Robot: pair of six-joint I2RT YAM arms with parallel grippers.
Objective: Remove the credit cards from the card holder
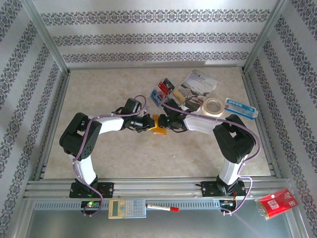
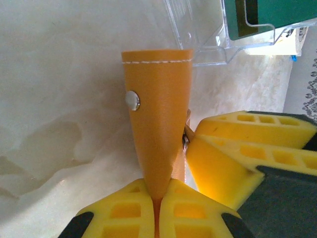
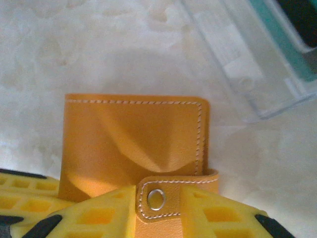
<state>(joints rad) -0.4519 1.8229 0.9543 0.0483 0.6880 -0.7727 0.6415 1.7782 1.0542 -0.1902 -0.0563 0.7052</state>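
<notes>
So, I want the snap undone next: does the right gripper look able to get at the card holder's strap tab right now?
Probably yes. The left gripper pinches the card holder by one edge, and the strap tab lies between the fingers of the right gripper, with nothing in between.

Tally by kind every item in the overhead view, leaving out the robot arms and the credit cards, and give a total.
card holder: 1
brochure: 1
tape roll: 1
white-and-blue box: 1
calculator: 1
marker: 1
red packet: 1
clear plastic tray: 1
Total: 8
</notes>
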